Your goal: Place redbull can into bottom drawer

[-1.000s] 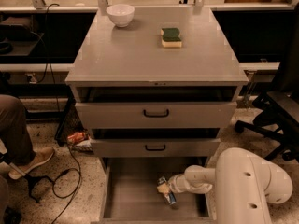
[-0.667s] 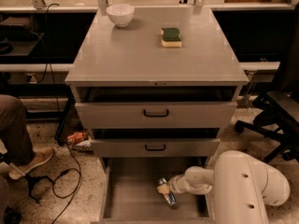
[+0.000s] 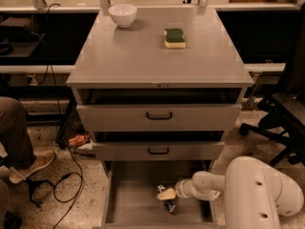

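Note:
The bottom drawer is pulled out at the foot of the grey cabinet, a wide shallow grey tray. The redbull can lies inside it, right of the middle, blue and silver, partly covered by my gripper. My gripper reaches in from the right, its pale fingers around the can just above the drawer floor. The white arm fills the lower right corner.
The two upper drawers with black handles stand slightly open above. A white bowl and a green-yellow sponge sit on the cabinet top. A person's leg and shoe and cables are left; an office chair is right.

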Robot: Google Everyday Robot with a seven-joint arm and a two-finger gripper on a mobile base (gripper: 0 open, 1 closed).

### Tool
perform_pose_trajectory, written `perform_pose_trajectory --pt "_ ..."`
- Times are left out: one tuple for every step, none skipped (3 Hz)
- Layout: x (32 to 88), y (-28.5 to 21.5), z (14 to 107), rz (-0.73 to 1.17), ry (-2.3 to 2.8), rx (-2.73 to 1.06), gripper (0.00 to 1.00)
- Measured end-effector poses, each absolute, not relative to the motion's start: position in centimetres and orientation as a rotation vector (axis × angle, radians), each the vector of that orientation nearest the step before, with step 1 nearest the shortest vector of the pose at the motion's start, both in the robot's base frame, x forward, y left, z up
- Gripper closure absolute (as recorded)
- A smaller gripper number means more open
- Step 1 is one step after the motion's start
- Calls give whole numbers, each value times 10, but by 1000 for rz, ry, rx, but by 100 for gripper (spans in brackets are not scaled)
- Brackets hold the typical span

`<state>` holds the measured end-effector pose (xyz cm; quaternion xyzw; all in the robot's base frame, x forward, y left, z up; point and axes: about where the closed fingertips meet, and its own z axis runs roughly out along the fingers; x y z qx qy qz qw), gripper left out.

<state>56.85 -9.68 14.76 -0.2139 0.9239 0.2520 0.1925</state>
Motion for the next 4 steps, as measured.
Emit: perform_pose_trajectory --pt "571 -116 162 692 2567 -559 0" --pt "577 -152 191 659 2524 -514 0" --pt "582 -207 232 610 2454 -445 0" --pt "586 -255 264 589 2407 -390 0"
